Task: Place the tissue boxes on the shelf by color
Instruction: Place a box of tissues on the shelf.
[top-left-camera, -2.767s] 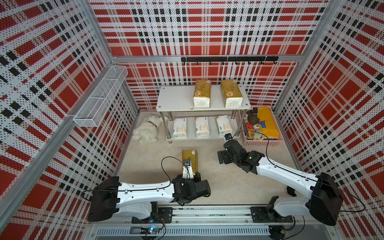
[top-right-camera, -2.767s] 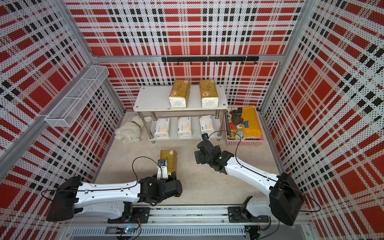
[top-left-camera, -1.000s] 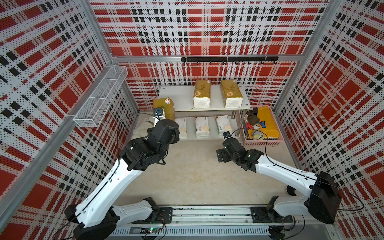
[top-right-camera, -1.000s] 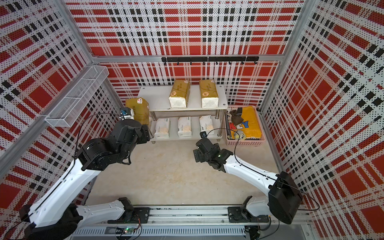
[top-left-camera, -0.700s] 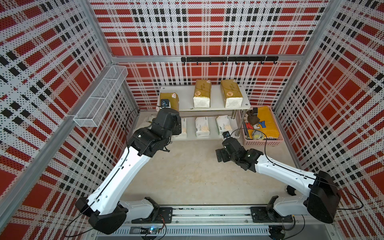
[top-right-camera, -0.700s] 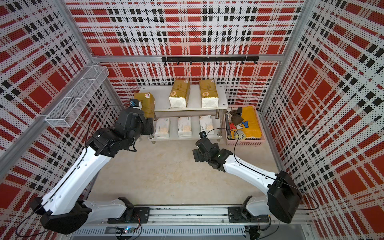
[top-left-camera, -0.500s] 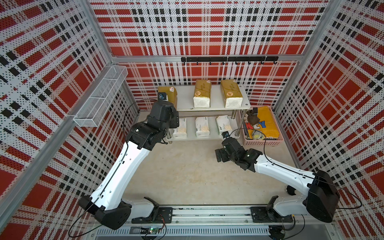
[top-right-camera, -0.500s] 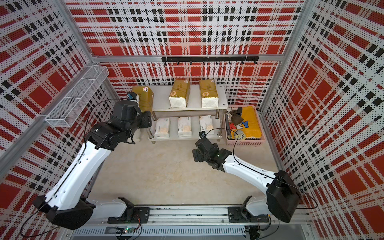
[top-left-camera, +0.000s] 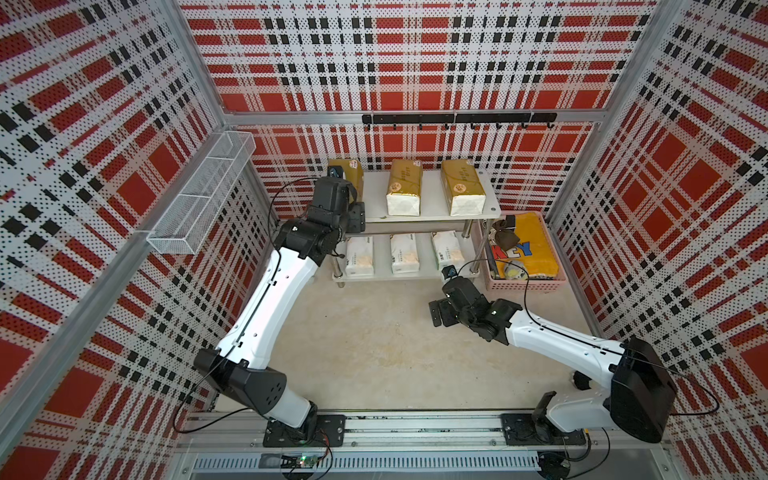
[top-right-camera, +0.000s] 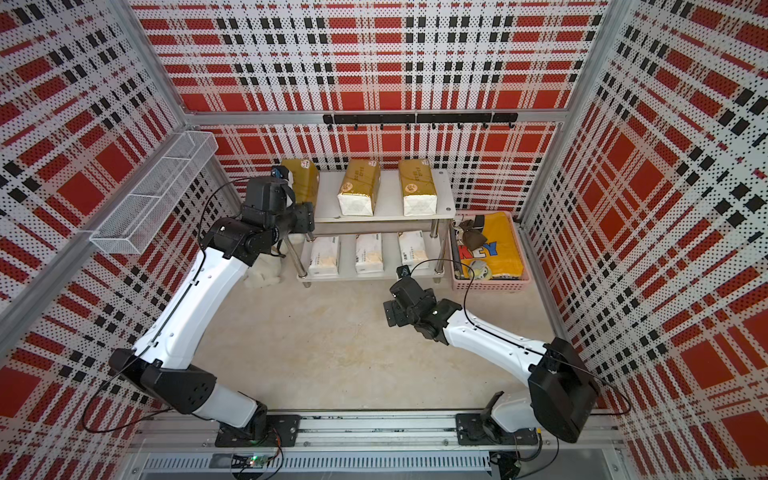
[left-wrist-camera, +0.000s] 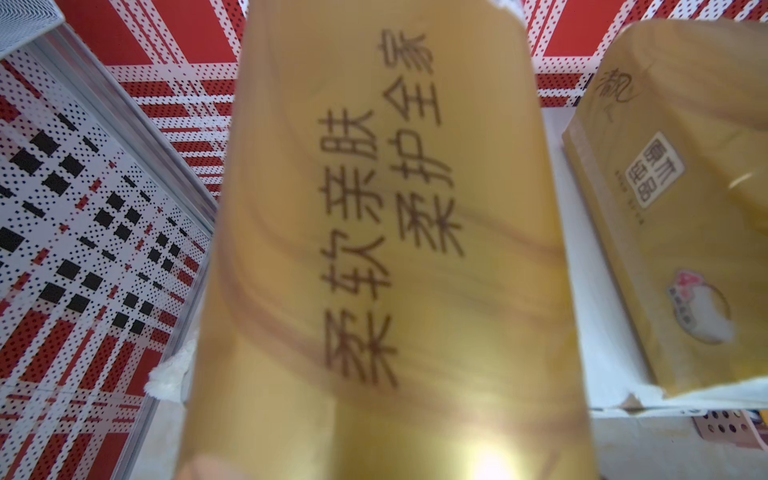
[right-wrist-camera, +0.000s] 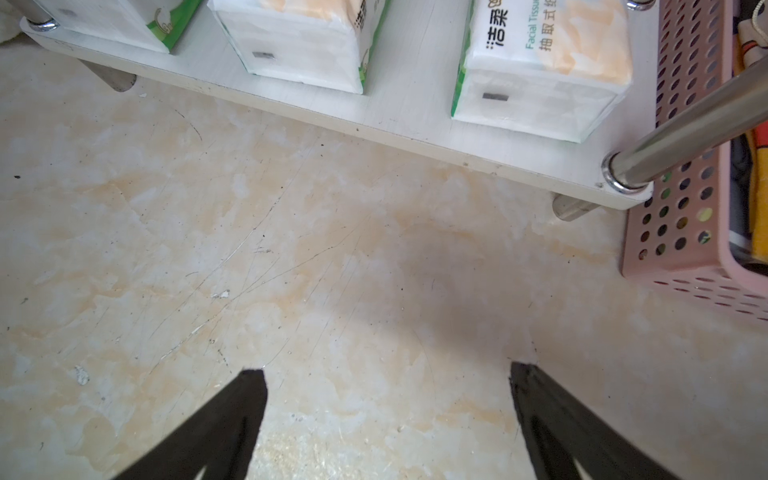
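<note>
The shelf (top-left-camera: 374, 205) stands at the back wall. Two gold tissue boxes (top-left-camera: 404, 187) (top-left-camera: 462, 187) lie on its top board, and three white ones (top-left-camera: 359, 259) (top-left-camera: 404, 257) (top-left-camera: 446, 253) on the lower board (right-wrist-camera: 411, 112). My left gripper (top-left-camera: 347, 195) is shut on a third gold tissue box (top-left-camera: 349, 172), held at the left end of the top board. That box fills the left wrist view (left-wrist-camera: 374, 249) and hides the fingers; a neighbouring gold box (left-wrist-camera: 685, 208) lies beside it. My right gripper (right-wrist-camera: 388, 382) hangs open over bare floor before the shelf's right front leg (right-wrist-camera: 685, 133).
A pink crate (top-left-camera: 525, 283) with a yellow cloth stands right of the shelf. A white wire basket (top-left-camera: 203, 195) hangs on the left wall. A white plush toy (top-right-camera: 262, 272) lies on the floor left of the shelf. A black hook rail (top-left-camera: 457, 118) runs along the back wall.
My left arm has lifted the gold box off the floor and carried it back to the left end of the top board. The right arm has barely moved.
</note>
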